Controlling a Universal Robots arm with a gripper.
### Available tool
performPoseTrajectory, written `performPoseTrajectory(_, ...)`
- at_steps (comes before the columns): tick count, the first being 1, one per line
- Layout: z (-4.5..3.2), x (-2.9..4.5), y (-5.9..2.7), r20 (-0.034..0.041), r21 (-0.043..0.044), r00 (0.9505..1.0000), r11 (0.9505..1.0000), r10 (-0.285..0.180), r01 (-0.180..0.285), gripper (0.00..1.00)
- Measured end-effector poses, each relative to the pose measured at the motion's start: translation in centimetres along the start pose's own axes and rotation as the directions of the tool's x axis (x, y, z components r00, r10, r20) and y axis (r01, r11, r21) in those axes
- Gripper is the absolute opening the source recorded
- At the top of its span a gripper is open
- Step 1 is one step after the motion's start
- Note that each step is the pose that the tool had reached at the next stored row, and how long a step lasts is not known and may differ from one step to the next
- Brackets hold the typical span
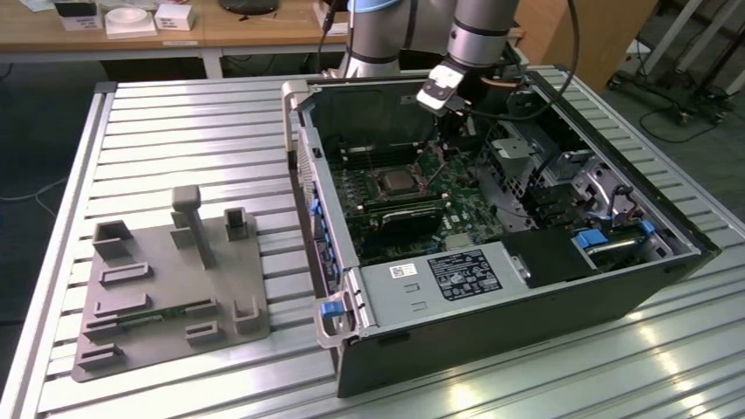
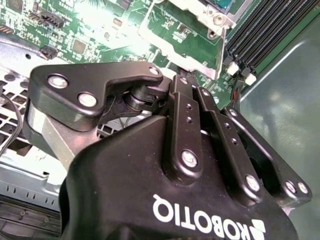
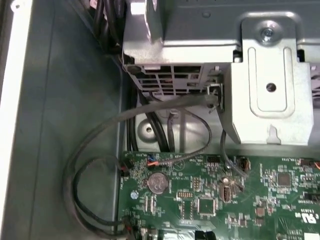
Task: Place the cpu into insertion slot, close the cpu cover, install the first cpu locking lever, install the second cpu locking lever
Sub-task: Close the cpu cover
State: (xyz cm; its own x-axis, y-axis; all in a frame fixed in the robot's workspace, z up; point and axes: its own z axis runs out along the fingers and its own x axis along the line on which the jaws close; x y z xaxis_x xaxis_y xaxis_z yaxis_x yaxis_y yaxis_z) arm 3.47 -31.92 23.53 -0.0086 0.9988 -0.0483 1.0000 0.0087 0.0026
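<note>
Insertion slot (image 2: 219,20) — mostly past the edge

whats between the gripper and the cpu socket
The socket's thin raised locking levers, over green circuit board with small parts, seen in the exterior view between the gripper and the socket.

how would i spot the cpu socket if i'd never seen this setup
Find the open computer case on the slatted metal table; a green circuit board lies inside it. On the board, toward the exterior view's left, sits the insertion slot: square with a silvery rim, unlike the long narrow memory slots beside it.
</note>
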Motion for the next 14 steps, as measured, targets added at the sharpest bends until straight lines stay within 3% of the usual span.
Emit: performPoseTrajectory(14,0.0,0.01,-1.31,-0.0001,0.0,1.0,1.0,0.0,0.0,0.1)
